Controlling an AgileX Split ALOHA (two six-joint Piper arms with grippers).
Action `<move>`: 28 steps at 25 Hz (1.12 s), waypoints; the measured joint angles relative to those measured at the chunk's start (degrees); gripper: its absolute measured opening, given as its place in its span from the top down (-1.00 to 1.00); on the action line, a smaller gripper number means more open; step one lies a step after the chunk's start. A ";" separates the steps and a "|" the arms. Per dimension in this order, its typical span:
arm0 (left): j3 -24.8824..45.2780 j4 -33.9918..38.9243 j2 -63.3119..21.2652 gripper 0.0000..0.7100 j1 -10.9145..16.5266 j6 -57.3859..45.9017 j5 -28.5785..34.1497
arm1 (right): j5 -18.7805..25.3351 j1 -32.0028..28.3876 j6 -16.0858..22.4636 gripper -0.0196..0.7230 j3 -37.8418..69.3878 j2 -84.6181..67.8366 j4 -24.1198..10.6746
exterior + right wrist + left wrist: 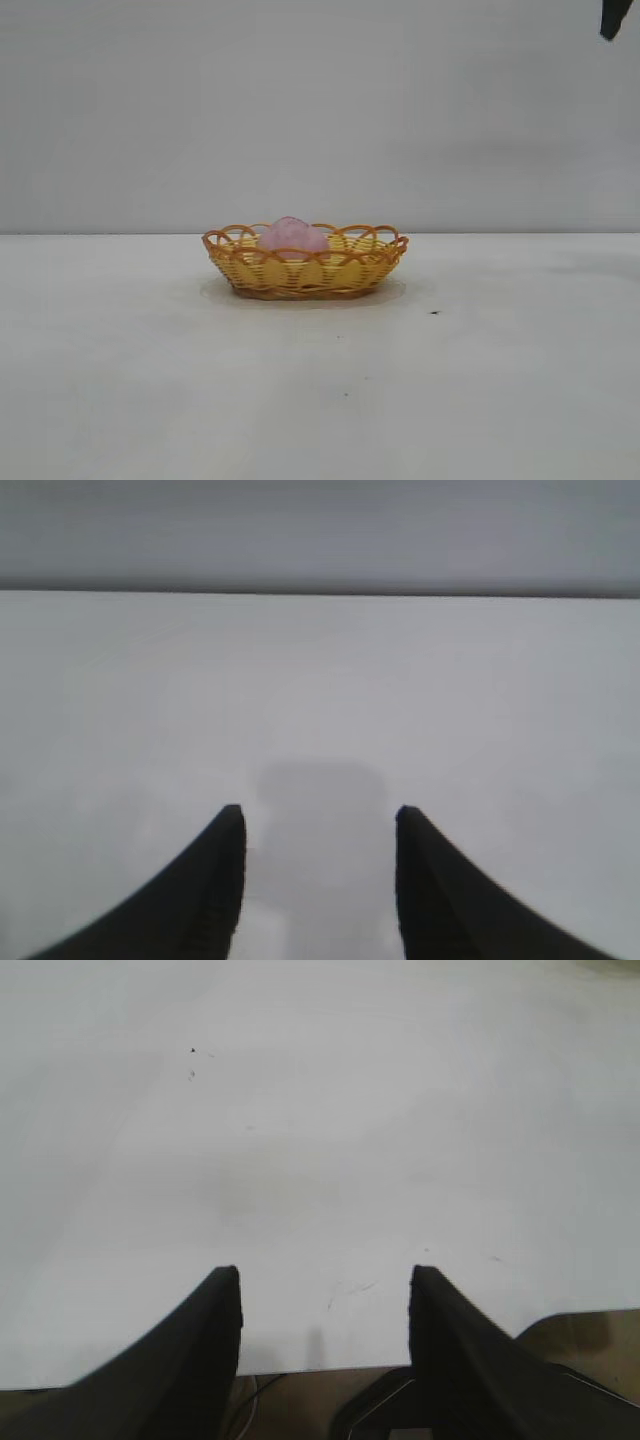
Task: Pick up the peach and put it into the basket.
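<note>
The peach point(291, 236) sits inside the basket point(305, 273), toward its left half, its pink rounded top showing above the looped wicker rim. The basket rests on the white tabletop point(130, 380), about midway across the scene and toward the far edge, in front of a plain grey wall point(300, 100). A small dark speck point(434, 313) lies on the tabletop just to the right of the basket and a little nearer.

My right pincer point(318, 825) is empty, its two dark fingers point(215, 880) standing moderately apart with nothing between them; below it I see only bare tabletop and its own soft shadow. From outside, just a dark tip of my right arm point(615, 18) shows at the upper right corner, well apart from the basket.

My left pincer point(325, 1285) is likewise empty, its jaws moderately wide, and it hangs over the near edge of the tabletop, where a strip of brown floor point(300, 1400) shows beneath. It holds nothing and touches nothing.
</note>
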 joint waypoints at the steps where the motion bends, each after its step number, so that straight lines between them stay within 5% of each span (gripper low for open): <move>1: 0.00 0.00 0.00 -0.07 0.00 0.00 0.00 | -0.31 0.00 0.39 0.15 3.58 -2.92 0.00; 11: 0.00 0.00 0.00 -0.07 0.00 0.00 0.00 | 4.54 0.00 0.57 0.15 28.75 -33.68 -0.11; 18: 0.00 0.00 0.00 -0.07 0.00 0.00 0.00 | 14.80 0.00 0.36 0.15 35.49 -53.71 -0.19; 28: 0.00 0.00 0.00 -0.07 0.00 0.00 0.00 | 21.19 0.00 -0.65 0.15 41.10 -71.44 0.14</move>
